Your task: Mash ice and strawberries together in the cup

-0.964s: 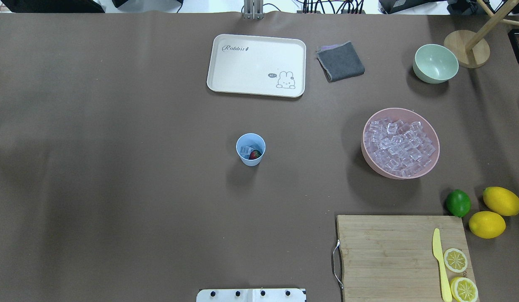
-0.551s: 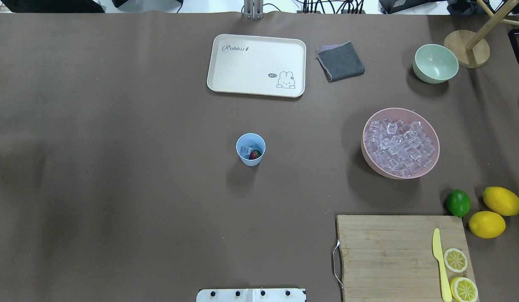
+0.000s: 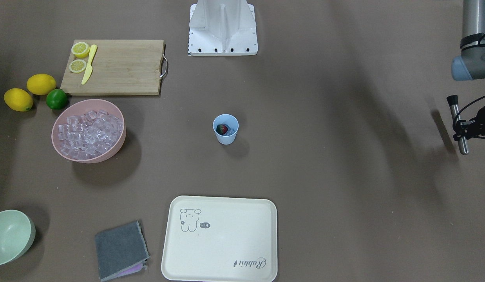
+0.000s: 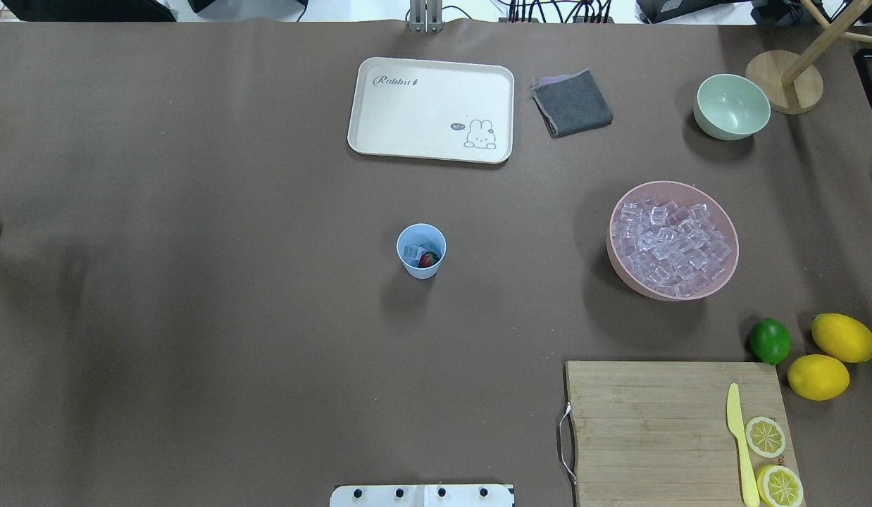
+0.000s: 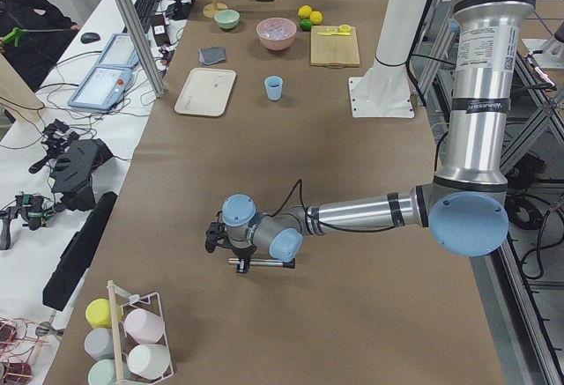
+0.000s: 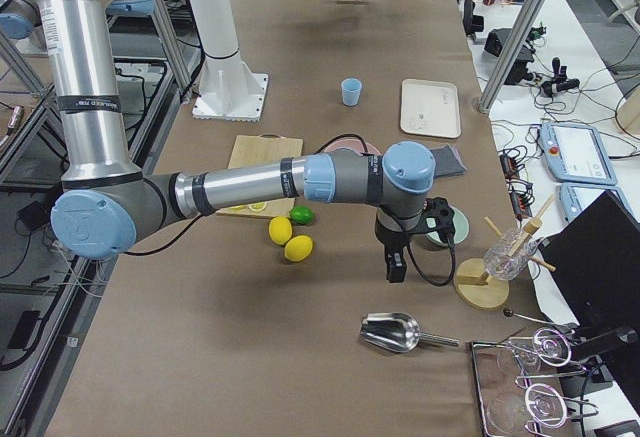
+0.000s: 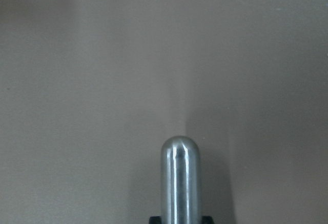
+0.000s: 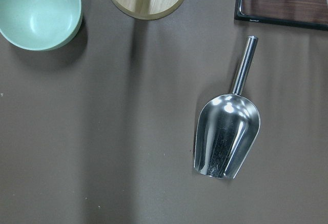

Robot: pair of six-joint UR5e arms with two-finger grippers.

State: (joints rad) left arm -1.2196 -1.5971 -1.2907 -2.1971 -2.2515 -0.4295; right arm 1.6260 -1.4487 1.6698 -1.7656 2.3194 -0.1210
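Observation:
The light-blue cup (image 4: 421, 251) stands upright at the table's middle. Inside it lie a red strawberry (image 4: 428, 260) and a few clear ice cubes (image 4: 412, 251). More ice (image 4: 672, 239) fills the pink bowl (image 4: 733, 262) to its right. My left gripper (image 3: 460, 131) is far off at the table's left end, shut on a metal rod (image 3: 457, 125) that lies level above the cloth; the rod's rounded end (image 7: 179, 178) shows in the left wrist view. My right gripper (image 6: 394, 269) hangs beyond the pale green bowl; I cannot tell whether it is open.
A cream tray (image 4: 430, 109) and a grey cloth (image 4: 572, 103) lie behind the cup. A cutting board (image 4: 679, 429) carries a yellow knife and lemon slices, with a lime (image 4: 769, 341) and two lemons beside it. A metal scoop (image 8: 227, 134) lies under the right wrist.
Nothing on the table has moved. Only a shadow at the left edge of the overhead view has darkened and shifted a little.

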